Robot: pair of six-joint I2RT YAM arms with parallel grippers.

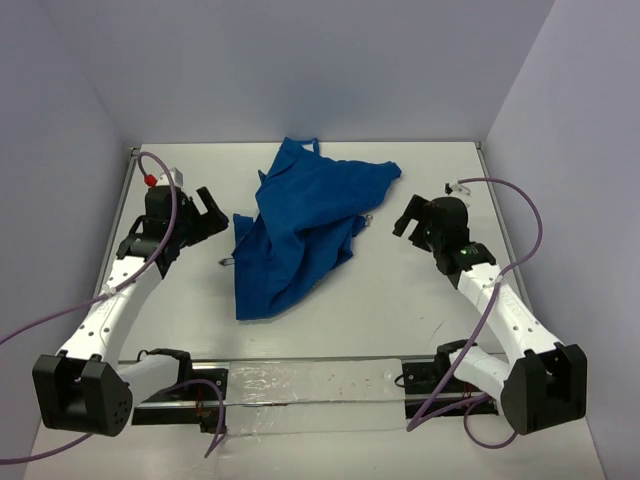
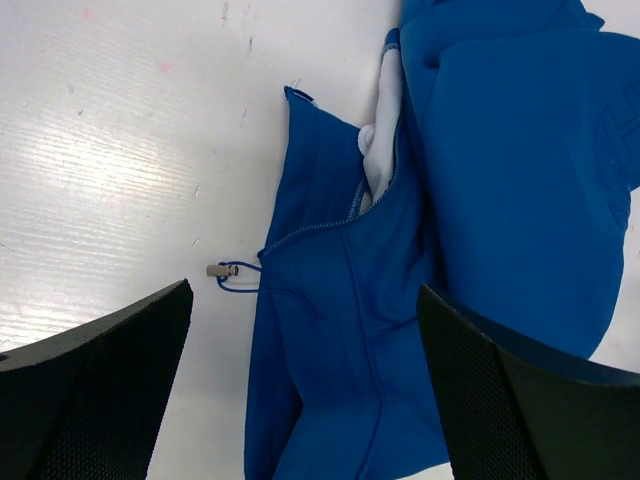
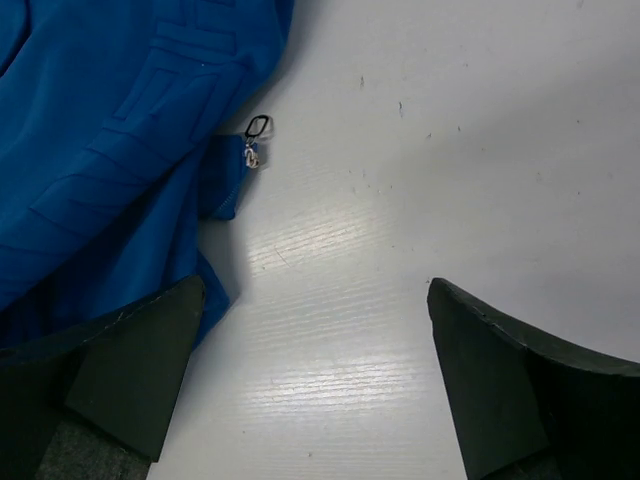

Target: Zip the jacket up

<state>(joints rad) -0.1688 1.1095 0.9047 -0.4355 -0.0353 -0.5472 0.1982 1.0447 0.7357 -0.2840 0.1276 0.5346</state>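
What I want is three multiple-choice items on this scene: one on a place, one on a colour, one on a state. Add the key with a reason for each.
1. Where does the jacket lie?
A. Crumpled around the middle of the table
B. Hanging off the table's far edge
C. Folded flat at the near edge

2. What colour is its outer fabric?
A. Red
B. Blue
C. Black

3. How do the left gripper and the right gripper stand?
A. Both shut on the jacket
B. Only the left shut on it
C. Both open, holding nothing

Key:
1 A: the top view shows it heaped mid-table.
2 B: every view shows blue cloth.
3 C: each wrist view shows the fingers spread wide, gripping nothing.
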